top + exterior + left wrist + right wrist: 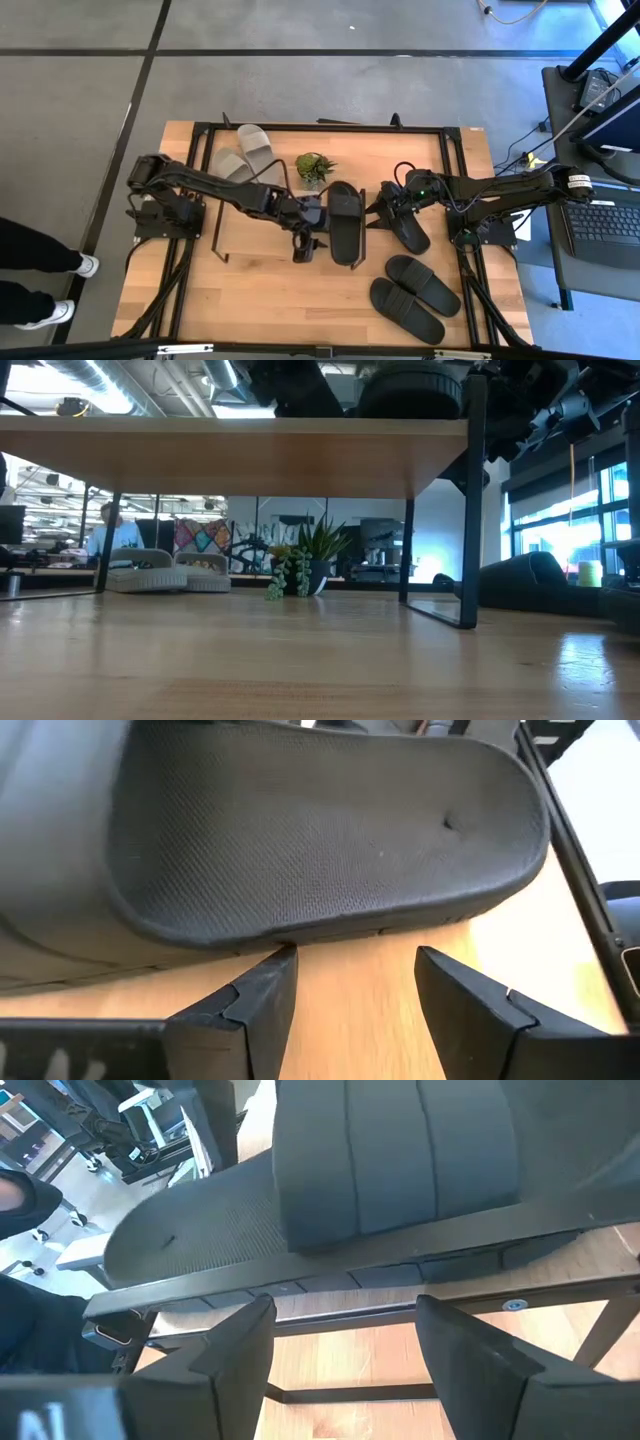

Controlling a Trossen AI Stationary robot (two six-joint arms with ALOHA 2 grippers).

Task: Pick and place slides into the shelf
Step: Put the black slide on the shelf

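A black slide (345, 222) lies flat on the shelf (250, 225), near the board's right end. My left gripper (305, 246) is open just to the left of it, and the slide's sole (330, 850) fills the left wrist view. My right gripper (384, 208) is open on the slide's other side, facing its strap (400, 1150) over the shelf's black side rail (330, 1285). A second black slide (408, 230) lies under the right arm. Two more black slides (422, 283) (404, 310) rest on the table to the near right. Two grey slides (240, 155) lie side by side at the far left. My left gripper comes slanting down at the black slide from the table's left. One fingertip (282, 960) reaches the long side edge of the sole (300, 932), and the other stands apart from it. I cannot tell whether that fingertip touches. The slide lies flat on the shelf board.
A small green potted plant (315, 168) stands on the far side between the grey slides and the black slide. In the low view the shelf board (230, 455) stands raised on thin black legs (470, 510). A laptop (605, 225) sits off the table's right, and a person's shoes (60, 290) show at the left.
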